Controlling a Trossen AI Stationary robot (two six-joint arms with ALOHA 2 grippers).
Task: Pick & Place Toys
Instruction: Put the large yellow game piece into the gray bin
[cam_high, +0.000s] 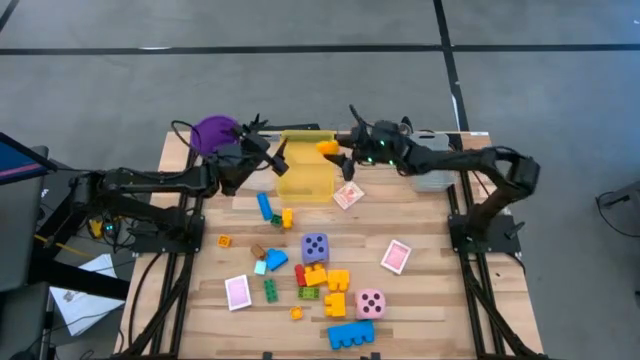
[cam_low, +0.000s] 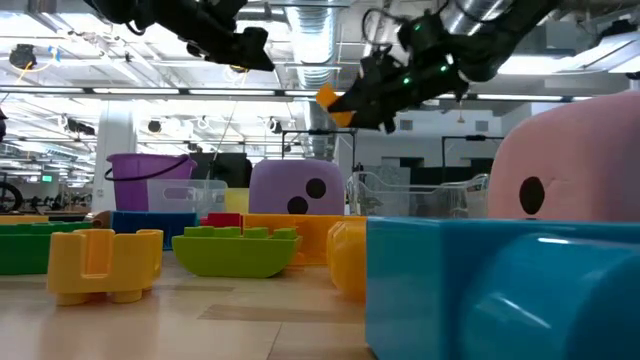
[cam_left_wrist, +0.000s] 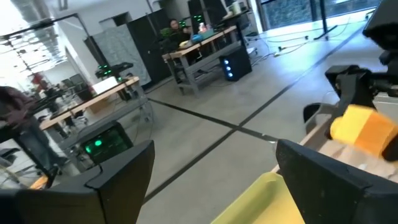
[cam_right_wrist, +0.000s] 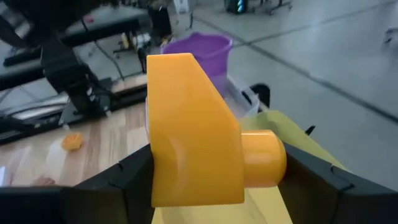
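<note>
My right gripper (cam_high: 338, 152) is shut on an orange-yellow brick (cam_high: 328, 147) above the far right corner of the yellow bin (cam_high: 305, 170). My left gripper (cam_high: 272, 150) stands open and empty over the bin's far left corner, level, facing the right gripper. The other toys lie on the near half of the table: a purple die (cam_high: 315, 246), a pink die (cam_high: 371, 302), a blue brick (cam_high: 264, 205), a larger blue brick (cam_high: 350, 335), several small bricks (cam_high: 325, 280) and pink-backed cards (cam_high: 396, 256). My right gripper pinches the orange-yellow brick between its two fingers, one on the brick's flat side (cam_right_wrist: 158, 180), the other on the side with the round stud (cam_right_wrist: 264, 158). The fingers come from the table's right, slanting slightly down. The brick hangs clear above the yellow bin (cam_right_wrist: 298, 155).
A purple cup (cam_high: 213, 133) stands at the far left corner behind my left arm. A clear bin (cam_high: 435, 170) sits at the far right under my right arm. A card (cam_high: 348, 195) lies right of the yellow bin.
</note>
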